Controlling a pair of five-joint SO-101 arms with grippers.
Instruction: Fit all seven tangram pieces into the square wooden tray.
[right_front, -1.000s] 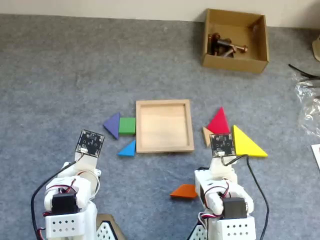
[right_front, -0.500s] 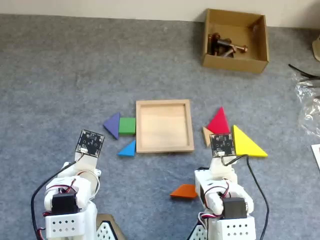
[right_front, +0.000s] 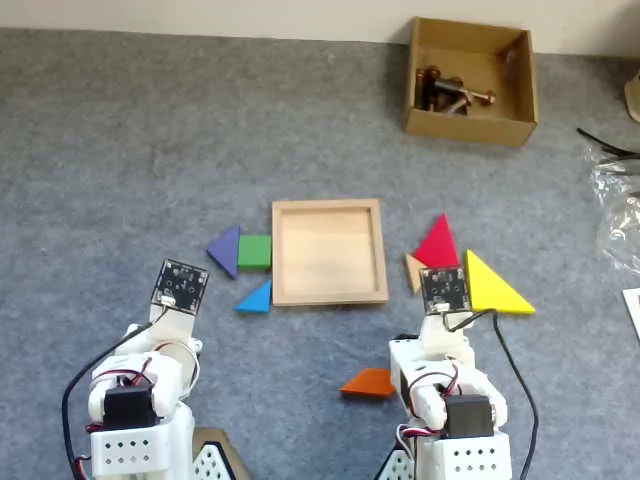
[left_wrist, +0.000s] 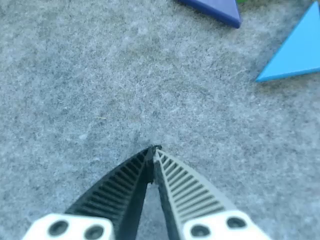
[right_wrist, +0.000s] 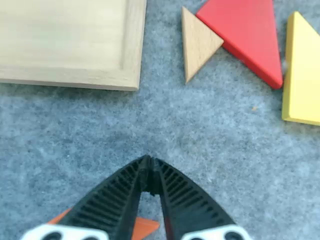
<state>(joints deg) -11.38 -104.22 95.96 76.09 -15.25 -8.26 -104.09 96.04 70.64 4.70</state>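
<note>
Seen from my remote desk, left to right: the left gripper hangs with its tips pressed together on nothing, over bare grey felt, which I read as parked clear of the work; just beyond it lie a purple triangle touching a green square, the square hard against the tray's left wall, and a blue triangle at the tray's near left corner; I judge these staged close for short lifts. The square wooden tray sits mid-table between the arms, its floor bare, so none of the seven is fitted yet. An orange piece lies apart, near the right arm's base; a small bare-wood triangle, a red triangle and a yellow triangle cluster just right of the tray. The right gripper is likewise closed and empty, over felt near the tray's corner. A cardboard box of metal parts stands well back. I can read no writing on the pieces or tray.
</note>
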